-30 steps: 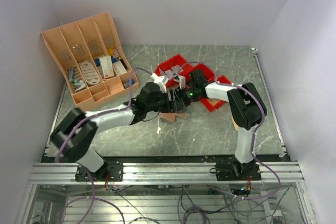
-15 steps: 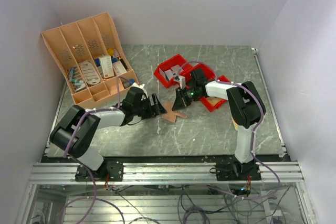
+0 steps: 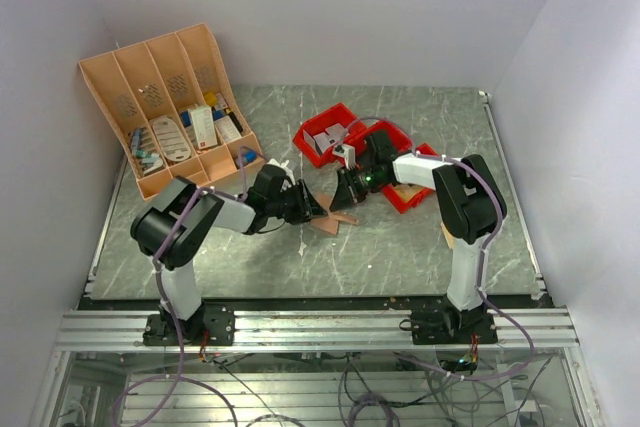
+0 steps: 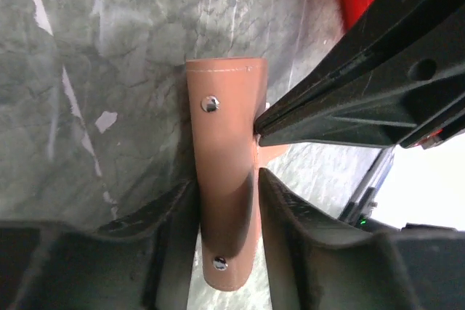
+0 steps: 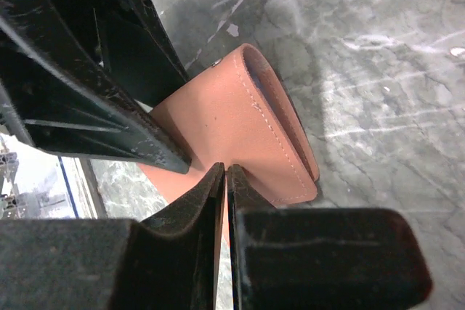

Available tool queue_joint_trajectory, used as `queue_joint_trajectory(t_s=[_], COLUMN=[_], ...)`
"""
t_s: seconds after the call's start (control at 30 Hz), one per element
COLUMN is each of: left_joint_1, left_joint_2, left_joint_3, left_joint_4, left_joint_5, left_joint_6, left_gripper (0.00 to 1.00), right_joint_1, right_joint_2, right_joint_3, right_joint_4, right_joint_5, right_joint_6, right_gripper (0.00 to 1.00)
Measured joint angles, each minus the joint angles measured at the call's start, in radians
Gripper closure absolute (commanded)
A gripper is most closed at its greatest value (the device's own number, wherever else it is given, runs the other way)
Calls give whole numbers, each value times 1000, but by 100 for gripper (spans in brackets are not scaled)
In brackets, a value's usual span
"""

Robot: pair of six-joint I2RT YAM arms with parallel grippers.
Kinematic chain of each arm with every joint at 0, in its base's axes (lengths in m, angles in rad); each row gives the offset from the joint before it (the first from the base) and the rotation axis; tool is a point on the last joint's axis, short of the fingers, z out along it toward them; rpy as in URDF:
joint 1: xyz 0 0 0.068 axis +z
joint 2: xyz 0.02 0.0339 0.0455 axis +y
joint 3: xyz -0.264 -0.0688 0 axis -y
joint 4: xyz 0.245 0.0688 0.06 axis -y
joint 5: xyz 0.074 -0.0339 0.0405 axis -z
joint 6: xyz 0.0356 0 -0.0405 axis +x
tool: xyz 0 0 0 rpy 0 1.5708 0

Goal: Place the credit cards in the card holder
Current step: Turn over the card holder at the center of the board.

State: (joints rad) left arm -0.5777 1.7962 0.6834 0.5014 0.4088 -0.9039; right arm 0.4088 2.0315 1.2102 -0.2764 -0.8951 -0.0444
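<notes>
Card holder stands on the marble table between both arms. We see the left gripper clamping its folded flap and the right gripper pinching one edge. The red bin holds grey cards.

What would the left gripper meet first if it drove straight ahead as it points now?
The card holder: it sits between the left gripper's fingers, which press its sides. Pushed farther, it would probably meet the right gripper, which pinches the holder's flap just beyond, though depth is unclear.
</notes>
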Motion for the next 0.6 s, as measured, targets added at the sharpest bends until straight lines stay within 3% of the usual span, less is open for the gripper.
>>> queue_joint_trajectory(t_s=[0.03, 0.07, 0.2, 0.33, 0.47, 0.6], left_joint_1=[-4, -6, -11, -28, -72, -203], left_joint_2=[16, 27, 40, -19, -171, -327], left_joint_3=[7, 10, 42, 105, 199, 306], left_joint_4=[8, 15, 16, -157, -425, -579], left_joint_5=[3, 5, 29, -10, -180, -402], left_joint_6=[-3, -11, -9, 99, 298, 513], left_gripper=[83, 92, 93, 93, 93, 93], right_joint_1=[-3, -6, -25, -45, -98, -175], right_joint_2=[0, 0, -11, -62, -177, -341], right_joint_3=[0, 0, 0, -16, -31, -57], right_joint_4=[-4, -8, -30, -44, -51, -23], right_joint_5=[-1, -5, -14, -16, -59, -101], right_joint_6=[-1, -2, -13, -53, -109, -139], right_gripper=[93, 92, 91, 90, 88, 86])
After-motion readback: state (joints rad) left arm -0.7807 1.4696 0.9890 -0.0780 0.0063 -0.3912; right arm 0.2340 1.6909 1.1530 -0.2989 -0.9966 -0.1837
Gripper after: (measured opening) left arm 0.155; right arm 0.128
